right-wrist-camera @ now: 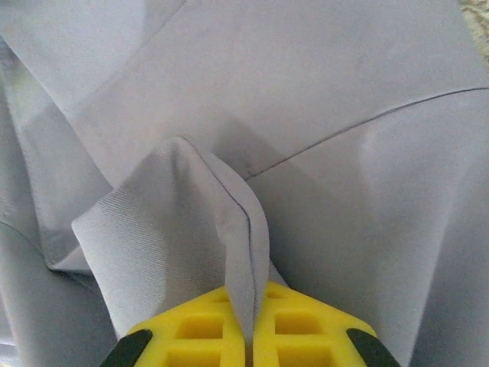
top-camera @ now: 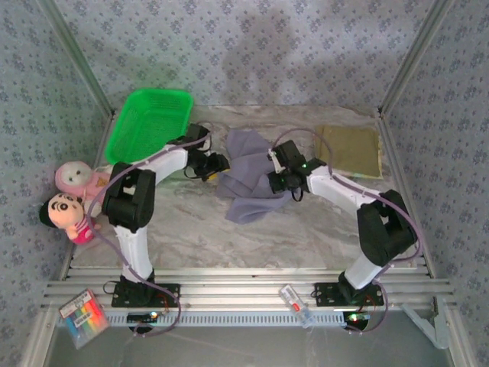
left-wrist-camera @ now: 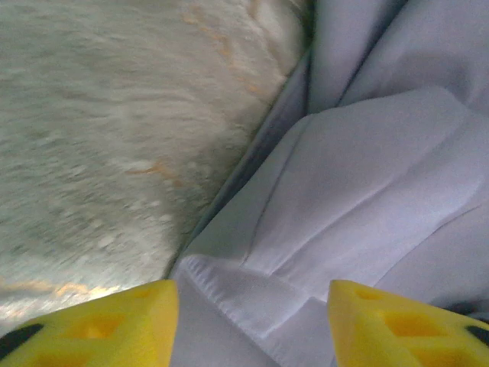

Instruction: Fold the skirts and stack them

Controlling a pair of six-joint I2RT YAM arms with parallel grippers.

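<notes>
The lavender-grey skirt (top-camera: 248, 180) lies crumpled in the middle of the marble-look table (top-camera: 176, 229). My left gripper (top-camera: 216, 167) is at its left edge. In the left wrist view the yellow fingers (left-wrist-camera: 114, 325) stand apart over the skirt's hem (left-wrist-camera: 252, 283), so the left gripper (left-wrist-camera: 252, 298) is open and pinches nothing. My right gripper (top-camera: 280, 183) is on the skirt's right side. In the right wrist view the right gripper (right-wrist-camera: 248, 310) is shut on a raised fold of the lavender cloth (right-wrist-camera: 229, 222). A folded olive-khaki skirt (top-camera: 350, 151) lies flat at the back right.
A green plastic basket (top-camera: 149, 122) stands at the back left, close behind my left arm. Two plush dolls (top-camera: 72, 195) sit at the table's left edge. Patterned walls enclose the table on three sides. A pack of markers (top-camera: 82, 316) lies on the near rail.
</notes>
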